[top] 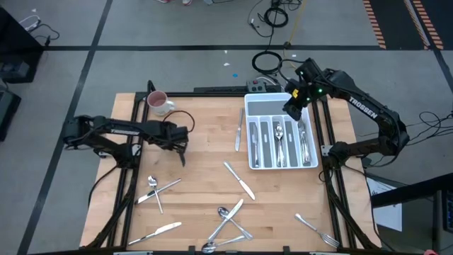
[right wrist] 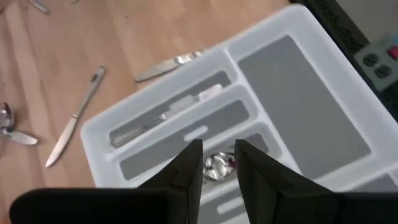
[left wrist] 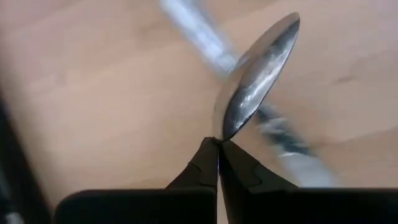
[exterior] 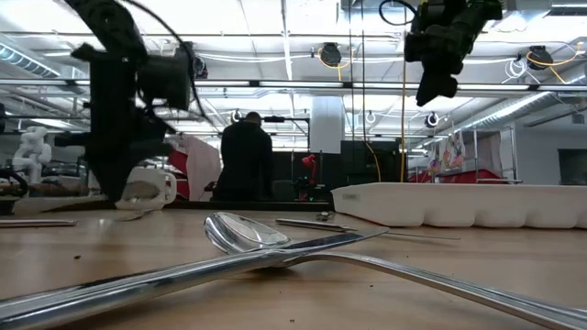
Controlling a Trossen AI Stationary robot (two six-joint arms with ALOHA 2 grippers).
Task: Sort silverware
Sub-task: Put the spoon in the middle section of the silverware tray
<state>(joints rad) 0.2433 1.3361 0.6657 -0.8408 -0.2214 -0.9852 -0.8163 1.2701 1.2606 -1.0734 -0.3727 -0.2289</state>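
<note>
A spoon (left wrist: 258, 74) is clamped by its neck in the left gripper (left wrist: 219, 144) above the bench (top: 205, 145); the right gripper (right wrist: 219, 151) is held slightly apart, empty, over the tray (right wrist: 298, 87)

Place: robotics lab or workshop hall.
Ceiling: exposed pipes, hanging cables, strip lights.
Floor: grey, with taped lines (top: 64, 99) and loose cables (top: 272, 15).
Far background: a person (exterior: 246, 160) standing among benches, a white robot figure (exterior: 32, 151) far left.
</note>
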